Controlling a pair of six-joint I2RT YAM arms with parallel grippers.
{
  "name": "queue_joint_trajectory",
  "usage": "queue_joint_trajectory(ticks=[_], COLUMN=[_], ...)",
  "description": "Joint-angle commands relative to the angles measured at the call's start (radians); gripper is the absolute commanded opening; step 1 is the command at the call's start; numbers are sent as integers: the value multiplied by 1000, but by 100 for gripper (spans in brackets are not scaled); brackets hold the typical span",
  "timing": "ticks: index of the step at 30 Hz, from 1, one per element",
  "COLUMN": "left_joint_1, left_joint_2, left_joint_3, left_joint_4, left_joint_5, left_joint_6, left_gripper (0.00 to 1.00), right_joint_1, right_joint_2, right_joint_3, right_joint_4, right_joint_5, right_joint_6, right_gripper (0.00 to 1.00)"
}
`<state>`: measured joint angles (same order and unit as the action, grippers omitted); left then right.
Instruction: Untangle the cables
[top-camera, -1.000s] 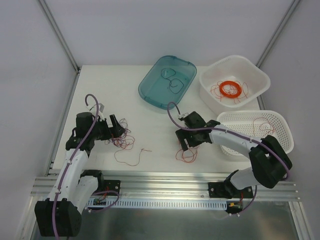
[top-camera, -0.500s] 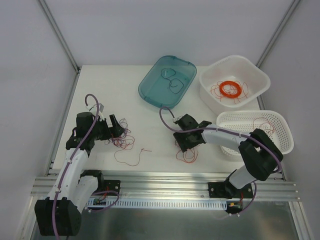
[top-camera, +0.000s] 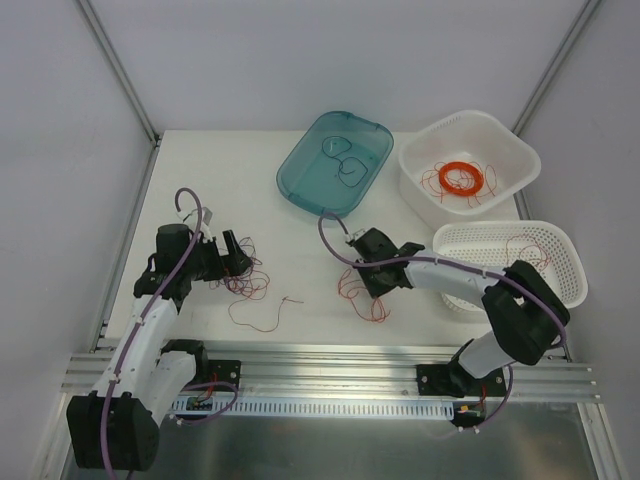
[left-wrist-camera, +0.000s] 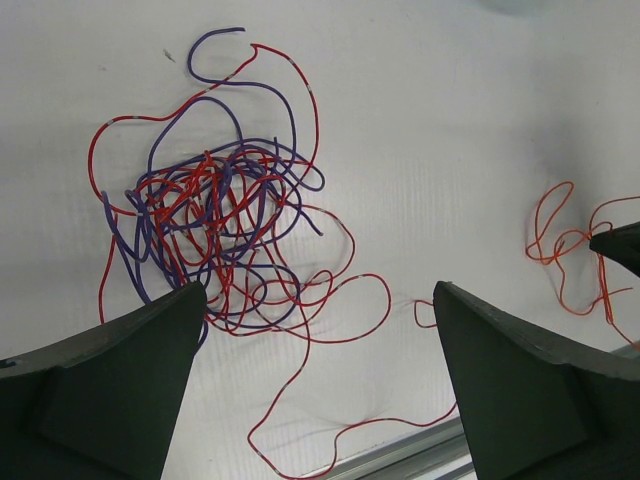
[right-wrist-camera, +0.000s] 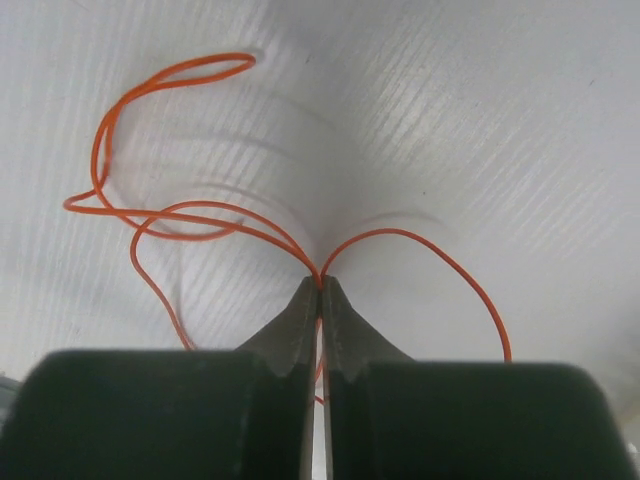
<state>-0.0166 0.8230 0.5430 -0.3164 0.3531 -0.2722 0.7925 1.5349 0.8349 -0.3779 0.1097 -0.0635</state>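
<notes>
A fist-sized wad of red and dark blue cables (left-wrist-camera: 210, 230) lies on the white table, with one long red strand (left-wrist-camera: 300, 400) trailing toward the front edge. My left gripper (left-wrist-camera: 320, 400) hovers over the wad, open wide with nothing between its fingers; in the top view the left gripper (top-camera: 236, 258) sits at the wad's (top-camera: 247, 283) left side. A separate thin orange cable (right-wrist-camera: 170, 215) lies mid-table. My right gripper (right-wrist-camera: 320, 285) is shut on the orange cable, pinching it at the fingertips against the table; from above, the right gripper (top-camera: 366, 282) rests on this cable (top-camera: 368, 302).
A teal tray (top-camera: 300, 180) at the back holds dark cables. A white tub (top-camera: 425, 155) at the back right holds a flat orange ring coil (top-camera: 460, 178). A white perforated basket (top-camera: 562, 250) on the right holds thin red wires. An aluminium rail (top-camera: 330, 365) runs along the front edge.
My right gripper has shifted a little left and closed on the orange cable, dragging its loops leftward. The left gripper stays open and has hardly moved.
</notes>
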Motion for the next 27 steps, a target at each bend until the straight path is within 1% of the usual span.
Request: queue_joint_trajectory(ticks=[1, 4, 8, 9, 13, 14, 15, 17, 18, 20, 22, 27], left_joint_1=[-6, -8, -9, -9, -9, -11, -11, -9, -9, -9, -9, -9], left_joint_2=[2, -1, -7, -8, -22, -24, -25, -35, -41, -44, -48, -64], left_joint_3=[8, 8, 8, 8, 9, 9, 9, 9, 9, 9, 9, 6], left_joint_4=[27, 27, 27, 28, 28, 27, 27, 27, 27, 27, 27, 25], left_joint_5=[-5, -6, -8, -8, -11, -14, -14, -16, -17, -20, -22, -39], left_joint_6=[22, 22, 22, 22, 24, 25, 25, 28, 30, 33, 34, 41], left_gripper=[98, 98, 98, 98, 98, 98, 98, 98, 98, 98, 98, 98], right_joint_1=[-9, -51, -125, -160, -258, -281, -330, -377, -419, -479, -518, -650], right_joint_2=[-94, -172, -249, -272, -315, -317, -320, -317, -314, -289, -265, -159], right_joint_3=[64, 154, 280, 344, 505, 536, 600, 653, 699, 737, 792, 822], right_joint_4=[-48, -93, -142, -163, -200, -205, -211, -207, -185, -158, -133, -6], right_joint_5=[33, 54, 44, 39, 19, 13, 7, -1, -2, 4, 13, 35], right_joint_6=[-24, -59, -105, -114, -162, -174, -177, -186, -190, -200, -203, -179], right_gripper=[1, 1, 1, 1, 1, 1, 1, 1, 1, 1, 1, 1])
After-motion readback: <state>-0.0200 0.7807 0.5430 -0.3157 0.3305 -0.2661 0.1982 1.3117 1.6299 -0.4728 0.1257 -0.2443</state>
